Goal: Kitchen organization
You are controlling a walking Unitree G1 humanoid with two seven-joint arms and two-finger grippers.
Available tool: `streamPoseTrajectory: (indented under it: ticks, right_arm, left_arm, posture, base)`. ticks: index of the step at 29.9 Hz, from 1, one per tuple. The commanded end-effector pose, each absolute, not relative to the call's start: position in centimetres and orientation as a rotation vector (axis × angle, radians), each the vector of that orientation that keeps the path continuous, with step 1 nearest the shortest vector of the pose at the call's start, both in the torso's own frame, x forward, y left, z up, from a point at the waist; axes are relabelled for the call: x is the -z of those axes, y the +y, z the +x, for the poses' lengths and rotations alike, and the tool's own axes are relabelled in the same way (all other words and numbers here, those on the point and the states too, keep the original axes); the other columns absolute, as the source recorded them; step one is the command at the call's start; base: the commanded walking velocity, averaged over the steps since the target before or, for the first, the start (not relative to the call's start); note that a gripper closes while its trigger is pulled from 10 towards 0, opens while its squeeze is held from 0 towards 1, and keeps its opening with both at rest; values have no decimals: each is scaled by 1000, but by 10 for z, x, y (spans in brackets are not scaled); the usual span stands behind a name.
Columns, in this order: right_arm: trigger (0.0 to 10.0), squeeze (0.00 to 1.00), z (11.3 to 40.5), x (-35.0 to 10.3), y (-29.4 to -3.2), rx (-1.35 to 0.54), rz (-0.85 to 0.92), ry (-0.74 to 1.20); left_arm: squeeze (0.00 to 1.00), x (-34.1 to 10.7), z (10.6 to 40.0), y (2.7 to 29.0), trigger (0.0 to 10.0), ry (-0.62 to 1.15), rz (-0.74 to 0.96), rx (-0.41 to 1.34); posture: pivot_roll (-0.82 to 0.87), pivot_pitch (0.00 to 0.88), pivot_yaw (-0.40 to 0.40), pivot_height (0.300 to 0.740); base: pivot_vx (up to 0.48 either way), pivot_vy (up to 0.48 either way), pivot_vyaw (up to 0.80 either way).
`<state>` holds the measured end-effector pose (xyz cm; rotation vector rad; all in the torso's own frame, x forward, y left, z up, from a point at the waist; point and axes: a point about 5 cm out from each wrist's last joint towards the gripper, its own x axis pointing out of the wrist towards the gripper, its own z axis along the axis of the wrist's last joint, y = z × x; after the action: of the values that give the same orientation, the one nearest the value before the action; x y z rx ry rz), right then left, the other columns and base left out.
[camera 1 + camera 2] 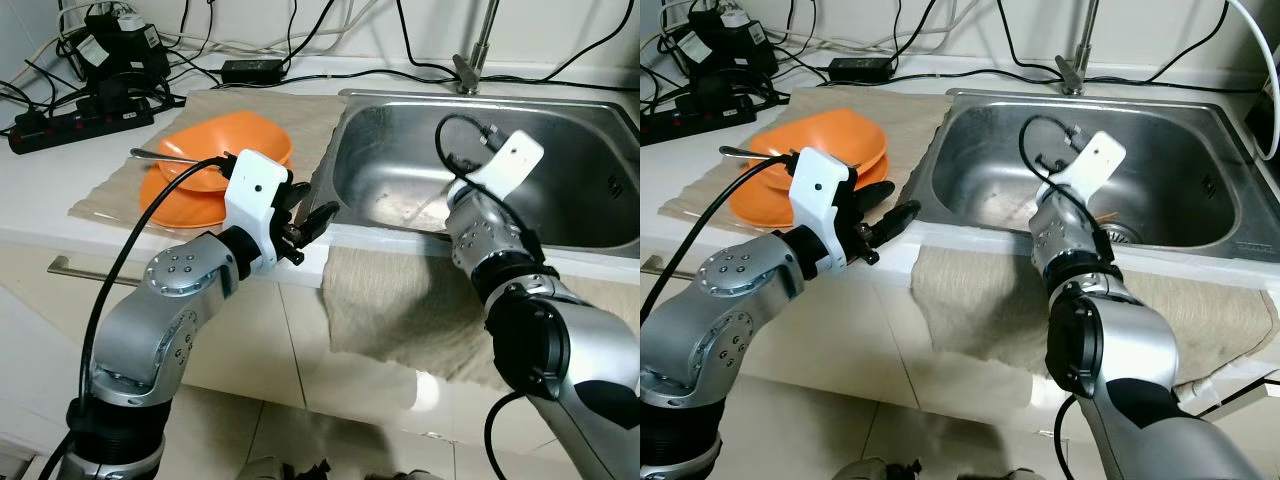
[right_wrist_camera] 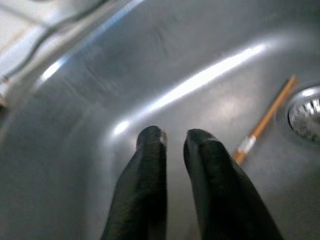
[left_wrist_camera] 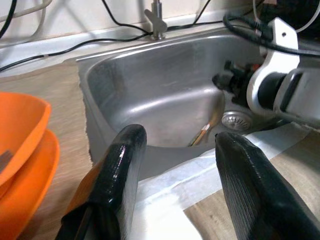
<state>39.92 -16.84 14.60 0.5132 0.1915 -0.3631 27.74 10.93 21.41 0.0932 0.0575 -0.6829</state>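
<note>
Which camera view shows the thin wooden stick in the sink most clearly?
The right wrist view: the wooden stick lies mostly unobstructed on the sink floor beside the drain. The left wrist view shows it smaller, between the left gripper fingers. In the eye views, the right arm hides most of it.

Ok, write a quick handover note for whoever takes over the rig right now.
Left gripper: open, empty, at the counter's front edge by the orange dishes.
Right gripper: in the sink, fingers nearly closed, holding nothing.
A chopstick lies on the sink floor beside the drain.
Done: dishes stacked on the cloth, a utensil resting on them.
Left: likely lifting the chopstick out.
</note>
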Motion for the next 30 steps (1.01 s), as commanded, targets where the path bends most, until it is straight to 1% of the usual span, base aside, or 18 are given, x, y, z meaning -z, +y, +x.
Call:
streamPoseTrajectory:
  ticks: [1, 7, 10, 11, 12, 13, 16, 20, 23, 25, 26, 28, 30]
  right_arm:
    - [10000, 1000, 397, -140, -167, 378, 518, 226]
    - [10000, 1000, 395, -134, -165, 390, 540, 243]
    - [10000, 1000, 398, -142, -162, 365, 525, 215]
    - [10000, 973, 402, -153, -159, 331, 497, 180]
    - [10000, 973, 402, -153, -159, 331, 497, 180]
    - [10000, 0, 407, -165, -155, 299, 471, 140]
    - [10000, 0, 409, -172, -153, 283, 464, 118]
    - [10000, 0, 417, -201, -145, 205, 437, 22]
    - [10000, 0, 419, -209, -141, 180, 425, -4]
    - [10000, 0, 422, -230, -130, 93, 383, -83]
    - [10000, 0, 422, -230, -130, 93, 383, -83]
    - [10000, 0, 422, -240, -119, 6, 339, -144]
    - [10000, 0, 421, -241, -117, -12, 329, -165]
  left_arm:
    - [0, -218, 275, 111, 10000, 51, 100, 689]
    - [0, -218, 274, 113, 10000, 61, 108, 686]
    - [0, -218, 274, 113, 10000, 66, 113, 686]
    - [0, -217, 276, 113, 10000, 65, 114, 685]
    - [0, -217, 276, 113, 10000, 65, 114, 685]
    - [0, -218, 278, 111, 10000, 57, 111, 685]
    - [0, -218, 280, 109, 10000, 52, 107, 685]
    - [0, -217, 285, 106, 10000, 40, 98, 677]
    - [0, -217, 287, 105, 10000, 37, 95, 671]
    - [0, -216, 294, 105, 10000, 23, 91, 638]
    - [0, -216, 294, 105, 10000, 23, 91, 638]
    - [0, -221, 300, 106, 10000, -1, 79, 614]
    - [0, -222, 301, 105, 10000, -8, 76, 610]
  posture:
    - [204, 62, 94, 740]
    - [212, 65, 98, 740]
    - [203, 57, 95, 740]
    - [196, 51, 92, 740]
    - [196, 51, 92, 740]
    - [184, 38, 82, 740]
    - [182, 36, 80, 740]
    - [160, 13, 66, 740]
    - [153, 5, 60, 740]
    - [140, 0, 52, 740]
    - [140, 0, 52, 740]
    - [128, 0, 49, 740]
    - [125, 0, 47, 740]
  base:
    - [0, 0, 0]
    - [0, 0, 0]
    - [0, 0, 0]
    - [0, 0, 0]
    - [0, 0, 0]
    - [0, 0, 0]
    - [0, 0, 0]
    - [0, 0, 0]
    - [0, 0, 0]
    - [0, 0, 0]
    - [0, 0, 0]
    - [0, 0, 0]
    - [0, 0, 0]
